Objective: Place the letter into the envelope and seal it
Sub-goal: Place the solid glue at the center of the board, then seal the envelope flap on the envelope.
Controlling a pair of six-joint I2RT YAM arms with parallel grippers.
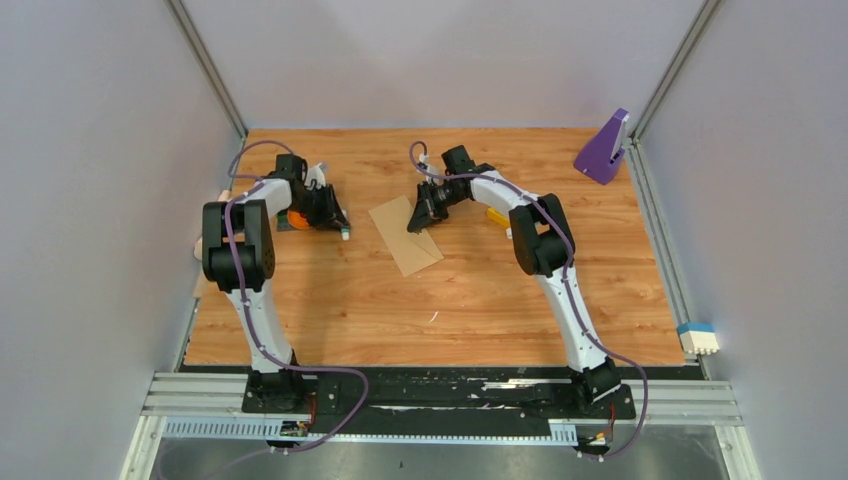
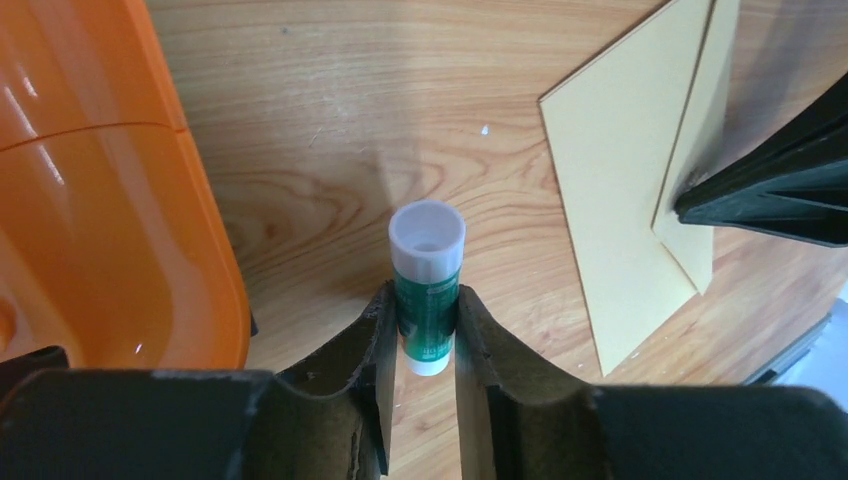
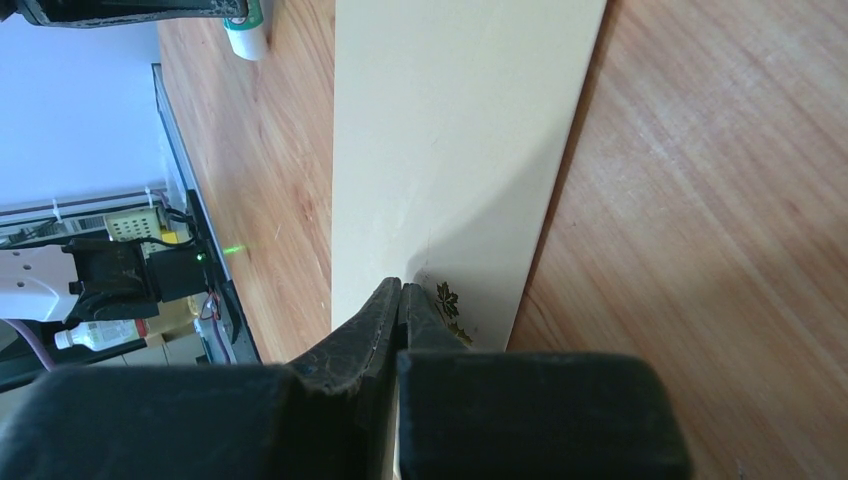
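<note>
Envelope lies flat on the table, a bit above centre of the top view, turned at an angle. Right gripper is on it: fingers pressed together, tips down near the envelope's middle in the top view. Can't tell whether any paper is caught between them. In the right wrist view the pale envelope face runs up the frame from the tips, with a small leaf print just right of them. Left gripper sits left of the envelope, apart from it, pinching a glue stick (green body, white ends), one finger against each side. Can't tell if the stick's lower end touches the table. Orange tub fills the left of the left wrist view, just beside that gripper; the envelope and the right gripper's black tip show at upper right there. Purple stand is in the table's upper right corner, well apart.
</note>
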